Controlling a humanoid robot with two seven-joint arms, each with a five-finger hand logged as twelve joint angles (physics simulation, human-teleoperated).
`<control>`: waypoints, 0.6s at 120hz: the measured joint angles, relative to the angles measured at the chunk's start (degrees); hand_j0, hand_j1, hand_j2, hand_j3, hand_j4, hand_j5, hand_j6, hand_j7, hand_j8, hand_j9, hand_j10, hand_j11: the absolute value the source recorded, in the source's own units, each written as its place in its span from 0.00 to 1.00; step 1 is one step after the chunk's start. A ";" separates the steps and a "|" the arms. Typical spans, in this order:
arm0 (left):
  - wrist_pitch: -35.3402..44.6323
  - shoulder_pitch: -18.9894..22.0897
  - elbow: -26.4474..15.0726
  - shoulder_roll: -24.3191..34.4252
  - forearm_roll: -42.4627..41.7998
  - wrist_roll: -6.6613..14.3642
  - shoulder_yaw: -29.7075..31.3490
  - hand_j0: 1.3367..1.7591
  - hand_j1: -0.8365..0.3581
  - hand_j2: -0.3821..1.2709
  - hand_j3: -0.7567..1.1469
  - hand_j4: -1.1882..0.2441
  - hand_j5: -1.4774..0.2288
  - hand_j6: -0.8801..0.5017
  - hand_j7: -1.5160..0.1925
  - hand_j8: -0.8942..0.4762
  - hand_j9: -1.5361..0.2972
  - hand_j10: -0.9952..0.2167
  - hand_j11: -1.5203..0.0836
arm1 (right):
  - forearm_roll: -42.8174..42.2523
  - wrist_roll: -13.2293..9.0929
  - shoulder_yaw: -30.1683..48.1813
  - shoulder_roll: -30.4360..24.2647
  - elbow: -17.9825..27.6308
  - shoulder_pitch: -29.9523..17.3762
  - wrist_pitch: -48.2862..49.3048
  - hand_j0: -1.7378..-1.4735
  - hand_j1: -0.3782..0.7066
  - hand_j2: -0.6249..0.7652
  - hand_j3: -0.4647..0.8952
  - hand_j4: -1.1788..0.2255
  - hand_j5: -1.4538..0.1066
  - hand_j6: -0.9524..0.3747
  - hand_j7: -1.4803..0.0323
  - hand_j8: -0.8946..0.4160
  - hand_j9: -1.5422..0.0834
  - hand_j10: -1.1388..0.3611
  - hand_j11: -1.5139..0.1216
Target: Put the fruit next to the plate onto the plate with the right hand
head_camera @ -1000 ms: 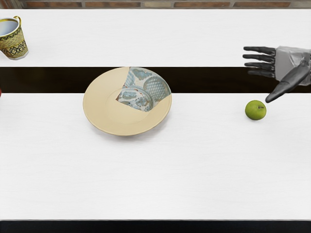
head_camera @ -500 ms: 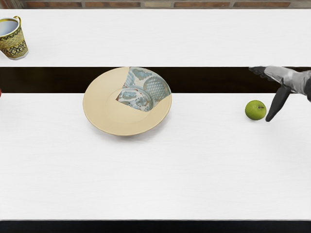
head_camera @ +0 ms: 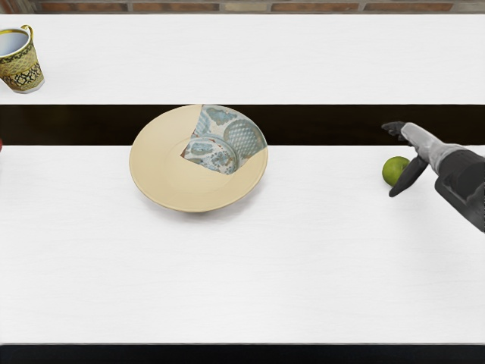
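Mug [head_camera: 17, 59]: glazed, with a gold-and-black pattern, a white inside and a looped handle. It stands upright at the far left corner.
Plate [head_camera: 163, 178]: round, shallow and matte cream, with a wedge of blue-grey patterned glaze at its upper right. It sits left of centre.
Desk [head_camera: 303, 258]: smooth and white, crossed by a dark band behind the plate.
Fruit [head_camera: 393, 169]: small, round, glossy green apple lying on the desk well right of the plate. Its right side is hidden by the hand.
Right hand [head_camera: 423, 145]: grey back and dark digits. The arm slants in from the right edge, fingers stretched left above the fruit. The thumb hangs across the fruit's right edge. The digits are spread apart and not closed on it.
Change: half a second ago the thumb tip was just right of the fruit. The hand has since shifted left and the forearm has dropped. The fruit, plate and mug are unmoved.
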 joint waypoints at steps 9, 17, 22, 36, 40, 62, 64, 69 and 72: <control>-0.01 0.00 0.00 0.00 0.00 0.00 0.00 0.76 0.98 0.23 0.40 0.82 0.86 0.63 0.88 0.64 0.83 0.81 0.94 | -0.91 0.00 -1.23 0.21 -0.54 -0.04 -2.26 0.30 0.20 0.43 0.34 0.72 0.80 0.59 0.84 0.56 0.82 0.65 0.80; -0.03 0.00 0.00 0.00 0.00 0.00 0.00 0.76 0.98 0.23 0.40 0.82 0.86 0.63 0.88 0.64 0.83 0.81 0.94 | -1.99 0.00 -2.20 0.42 -0.99 -0.07 -3.71 0.30 0.22 0.43 0.34 0.71 0.79 0.58 0.83 0.55 0.81 0.64 0.79; -0.03 0.00 0.00 0.00 0.00 0.00 0.00 0.76 0.98 0.23 0.40 0.82 0.86 0.63 0.88 0.64 0.83 0.81 0.94 | -2.39 0.00 -2.57 0.50 -1.17 -0.11 -4.24 0.30 0.23 0.42 0.34 0.70 0.78 0.57 0.82 0.54 0.80 0.63 0.78; -0.02 0.00 0.00 0.00 0.00 0.00 0.00 0.76 0.98 0.23 0.40 0.82 0.86 0.63 0.88 0.64 0.83 0.81 0.94 | -2.94 0.00 -3.44 0.61 -1.41 -0.22 -4.99 0.30 0.28 0.42 0.34 0.68 0.74 0.54 0.78 0.51 0.77 0.61 0.75; -0.02 0.00 0.00 0.00 0.00 0.00 0.00 0.76 0.98 0.23 0.40 0.82 0.86 0.63 0.88 0.64 0.83 0.81 0.94 | -3.01 0.00 -3.59 0.62 -1.46 -0.30 -5.11 0.30 0.29 0.42 0.34 0.67 0.73 0.53 0.77 0.50 0.76 0.60 0.73; -0.02 0.00 0.00 0.00 0.01 0.00 0.00 0.76 0.98 0.23 0.40 0.82 0.86 0.63 0.88 0.64 0.83 0.81 0.94 | -3.17 0.00 -3.90 0.59 -1.69 -0.94 -5.65 0.30 0.37 0.41 0.34 0.61 0.67 0.48 0.71 0.44 0.70 0.55 0.68; -0.01 0.00 0.00 0.00 0.00 0.00 0.00 0.76 0.98 0.23 0.40 0.82 0.86 0.63 0.88 0.64 0.83 0.81 0.94 | -3.17 0.00 -3.90 0.58 -1.74 -1.00 -5.67 0.30 0.38 0.41 0.34 0.61 0.66 0.47 0.70 0.43 0.69 0.54 0.67; -0.01 0.00 0.00 0.00 0.00 0.00 0.00 0.76 0.98 0.23 0.40 0.82 0.86 0.63 0.88 0.64 0.83 0.81 0.94 | -3.18 0.00 -3.92 0.58 -1.84 -1.11 -5.72 0.30 0.40 0.40 0.34 0.59 0.65 0.46 0.69 0.42 0.68 0.53 0.65; -0.01 0.00 0.00 0.00 0.00 0.00 0.00 0.76 0.98 0.23 0.40 0.82 0.86 0.63 0.88 0.64 0.83 0.81 0.94 | -3.19 0.00 -3.92 0.58 -1.89 -1.16 -5.73 0.30 0.41 0.40 0.34 0.59 0.64 0.45 0.68 0.41 0.67 0.52 0.65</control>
